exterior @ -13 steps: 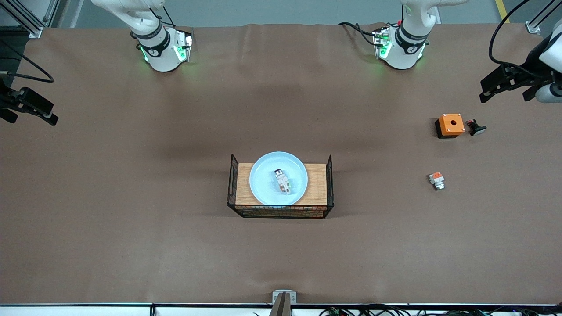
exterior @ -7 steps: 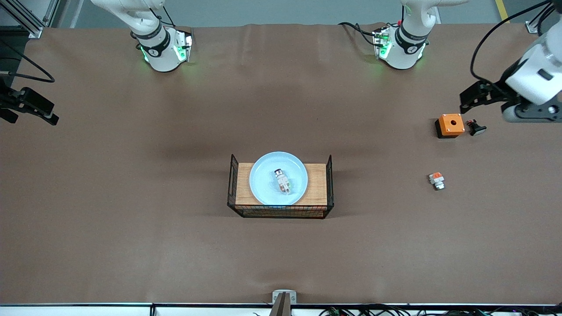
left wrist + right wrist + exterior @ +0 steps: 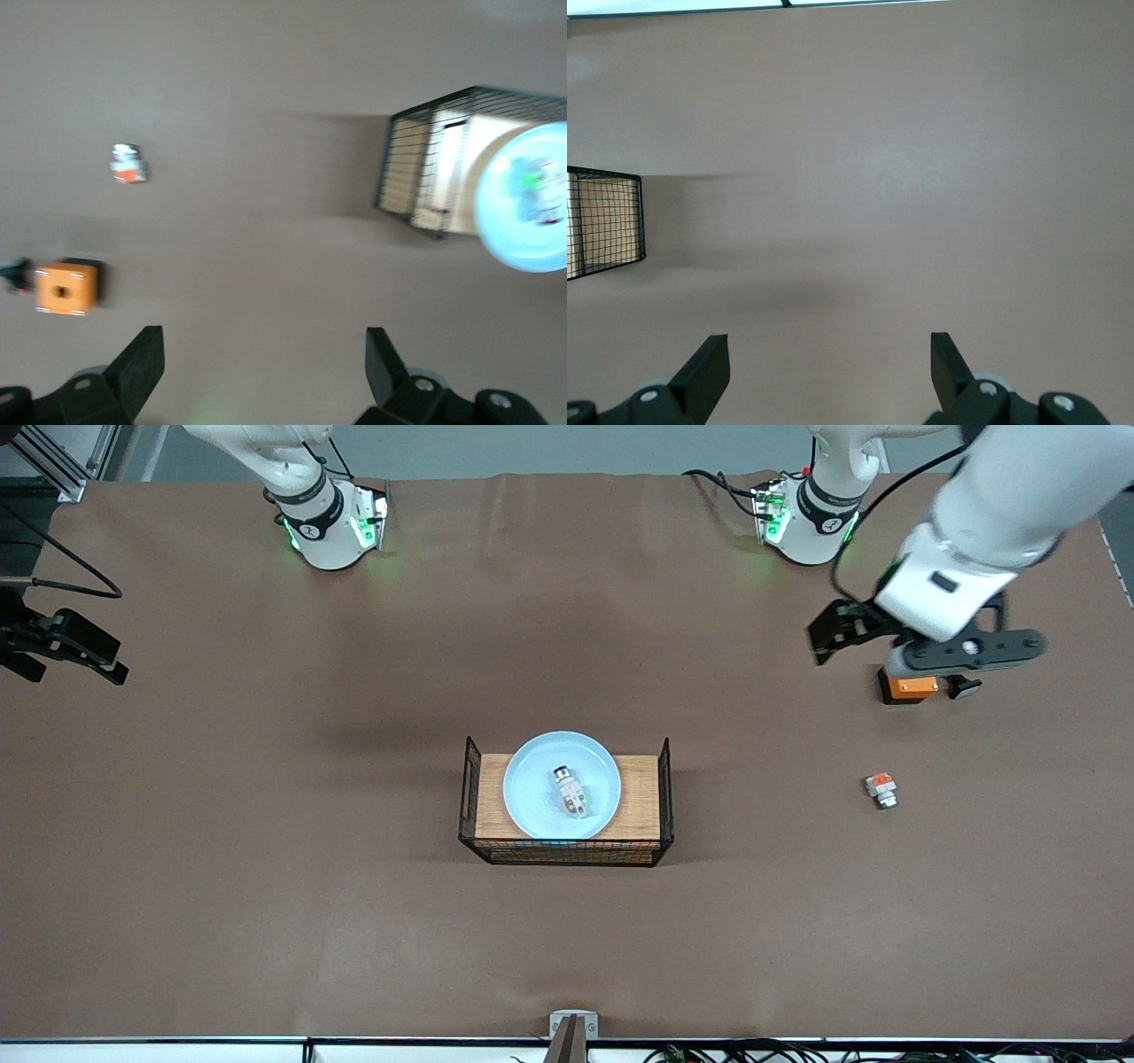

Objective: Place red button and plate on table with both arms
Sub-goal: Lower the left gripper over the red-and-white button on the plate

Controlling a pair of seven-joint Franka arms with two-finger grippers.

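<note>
The pale-blue plate rests on a wooden board with black wire sides at the table's middle. The red button lies on the plate. Both also show in the left wrist view, the plate and the blurred button. My left gripper is open and empty, up over the orange box toward the left arm's end of the table; its fingers stand wide apart in the left wrist view. My right gripper is open and empty over bare brown table.
A stubby white piece with an orange top lies nearer the front camera than the orange box. A small black part lies beside the box. The right arm's black wrist part hangs at the right arm's end of the table.
The left arm has swung in from the table's end toward the middle and is now over the orange box. The right arm has barely shifted. Plate and button have not moved.
</note>
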